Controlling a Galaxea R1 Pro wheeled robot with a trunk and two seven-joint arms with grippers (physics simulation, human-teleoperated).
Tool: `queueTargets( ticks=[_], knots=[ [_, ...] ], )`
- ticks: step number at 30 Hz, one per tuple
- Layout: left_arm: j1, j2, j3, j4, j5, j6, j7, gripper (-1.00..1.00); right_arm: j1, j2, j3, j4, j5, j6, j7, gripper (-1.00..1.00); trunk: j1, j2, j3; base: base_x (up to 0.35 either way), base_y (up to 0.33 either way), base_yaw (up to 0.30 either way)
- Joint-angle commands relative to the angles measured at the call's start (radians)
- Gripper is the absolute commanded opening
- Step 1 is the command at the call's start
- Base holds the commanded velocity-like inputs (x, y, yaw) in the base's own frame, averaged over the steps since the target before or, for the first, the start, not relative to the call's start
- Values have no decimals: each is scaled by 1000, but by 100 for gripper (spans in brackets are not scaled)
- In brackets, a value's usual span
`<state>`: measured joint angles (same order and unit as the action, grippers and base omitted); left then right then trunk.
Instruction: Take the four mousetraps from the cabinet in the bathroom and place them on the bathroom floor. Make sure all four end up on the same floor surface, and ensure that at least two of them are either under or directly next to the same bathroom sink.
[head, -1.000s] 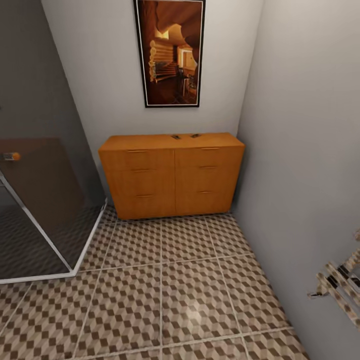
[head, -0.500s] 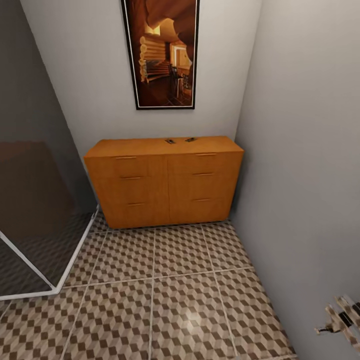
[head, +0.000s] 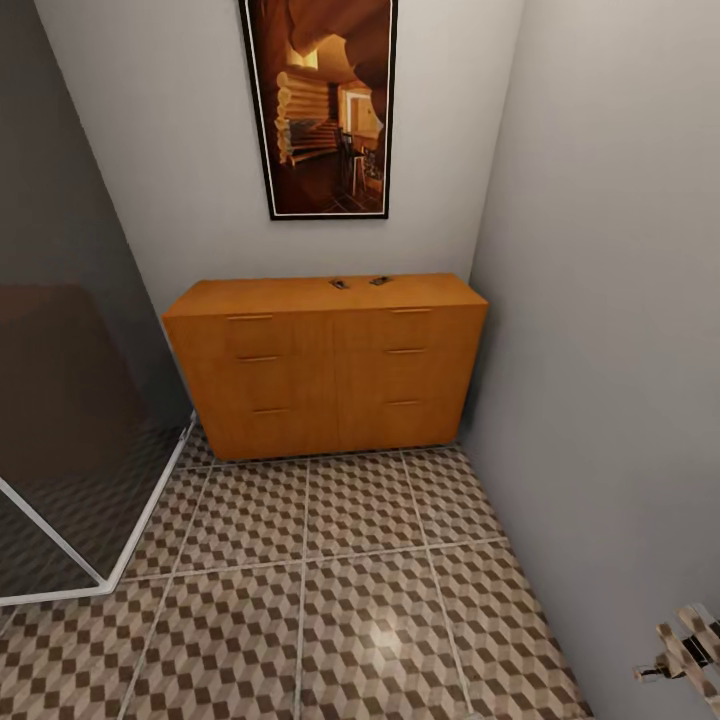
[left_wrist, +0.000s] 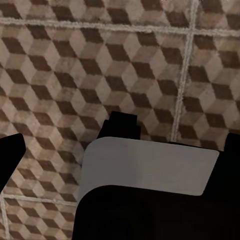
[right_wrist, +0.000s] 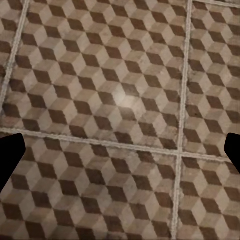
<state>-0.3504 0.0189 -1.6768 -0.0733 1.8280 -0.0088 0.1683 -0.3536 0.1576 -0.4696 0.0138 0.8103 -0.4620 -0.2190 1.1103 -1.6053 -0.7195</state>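
view closed in slightly on cabinet (head: 325, 365) since 0.5 s ago — approach slowing | mousetraps (head: 358, 282) on its top, two visible | both grippers spread wide, empty — over bathroom floor (head: 330, 590)

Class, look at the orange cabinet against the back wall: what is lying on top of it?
On top of the cabinet lie two small dark mousetraps, side by side near the back edge. All drawers are shut, so whatever is inside cannot be seen.
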Motion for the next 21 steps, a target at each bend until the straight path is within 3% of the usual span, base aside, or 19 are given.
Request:
queueTargets(
  ticks=[1, 11, 21],
  knots=[
    [-1, 2, -8, -4, 6, -1, 8, 100, -1, 0, -6, 2, 10, -2, -7, 100, 0, 0, -1, 0, 0, 0],
    [-1, 2, -8, -1, 7, -4, 7, 100, -1, -5, -5, 2, 13, -3, -7, 100, 0, 0, -1, 6, 0, 0],
    [-1, 10, -10, 1, 8, -2, 7, 100, -1, -2, -6, 0, 6, -4, -10, 100, 0, 0, -1, 256, 0, 0]
  ],
)
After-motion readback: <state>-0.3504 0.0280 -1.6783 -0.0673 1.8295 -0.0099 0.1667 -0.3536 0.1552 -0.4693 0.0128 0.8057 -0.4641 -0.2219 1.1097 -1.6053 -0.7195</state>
